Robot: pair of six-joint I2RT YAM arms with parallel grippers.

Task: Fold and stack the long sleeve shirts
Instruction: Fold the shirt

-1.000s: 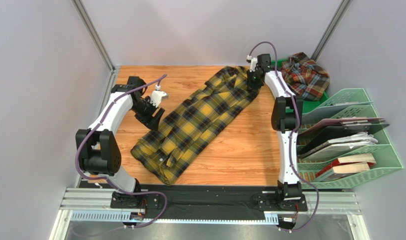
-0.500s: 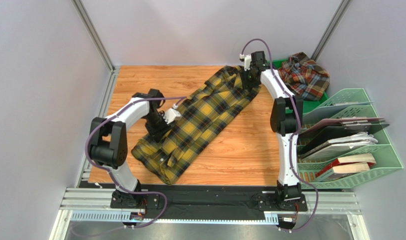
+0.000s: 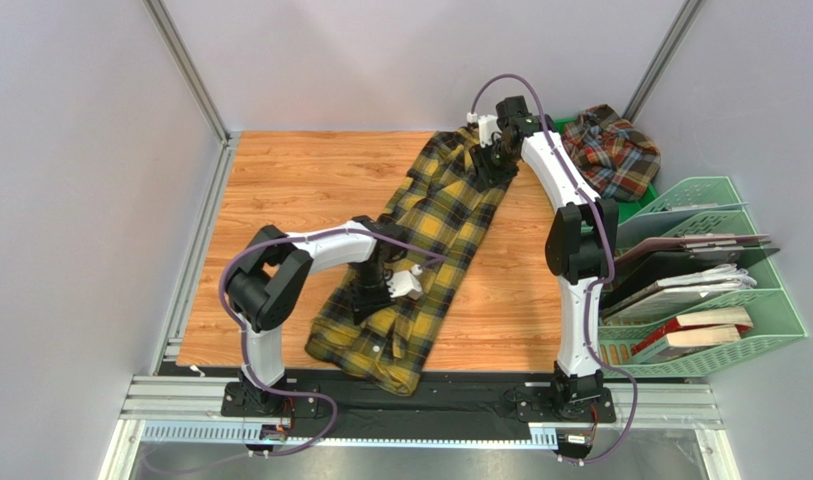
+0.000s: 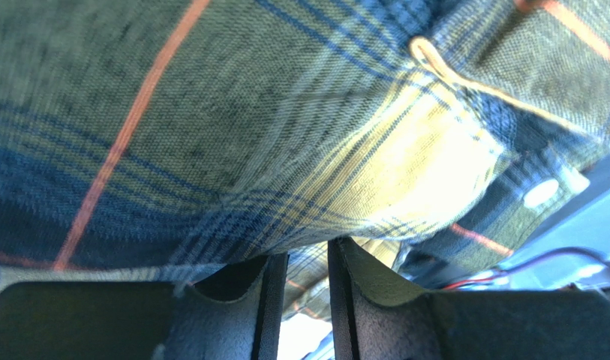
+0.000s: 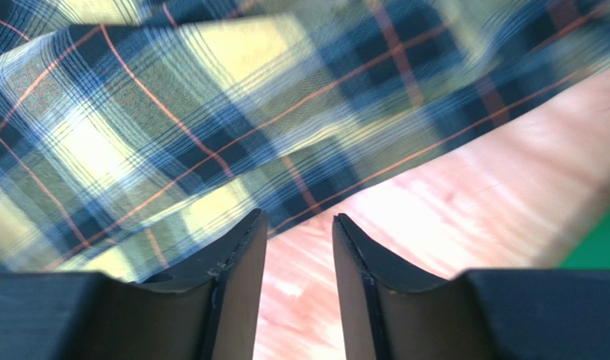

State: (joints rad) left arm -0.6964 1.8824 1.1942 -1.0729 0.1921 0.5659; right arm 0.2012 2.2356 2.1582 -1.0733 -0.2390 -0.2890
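Observation:
The yellow and black check long sleeve shirt [image 3: 445,210] lies stretched in a slant from the far middle of the table to the near edge. My left gripper [image 3: 378,290] sits low on its near half. In the left wrist view the cloth [image 4: 210,112] drapes over the fingertips of the left gripper [image 4: 300,251], whose jaws stand a narrow gap apart with light showing through. My right gripper [image 3: 485,160] is at the shirt's far end. It is open [image 5: 298,217] over bare wood, beside the shirt's edge [image 5: 172,112]. The rust-red shirt [image 3: 610,150] lies bunched at the far right.
The red shirt rests on a green tray [image 3: 642,192]. A green file rack [image 3: 770,300] with books and folders stands along the right side. Bare wooden table [image 3: 300,190] shows left of the yellow shirt. Grey walls close in the table on three sides.
My left arm swung right and nearer onto the shirt's lower half, its jaws narrowing, and that end of the shirt shifted right. My right gripper opened and edged left at the far end.

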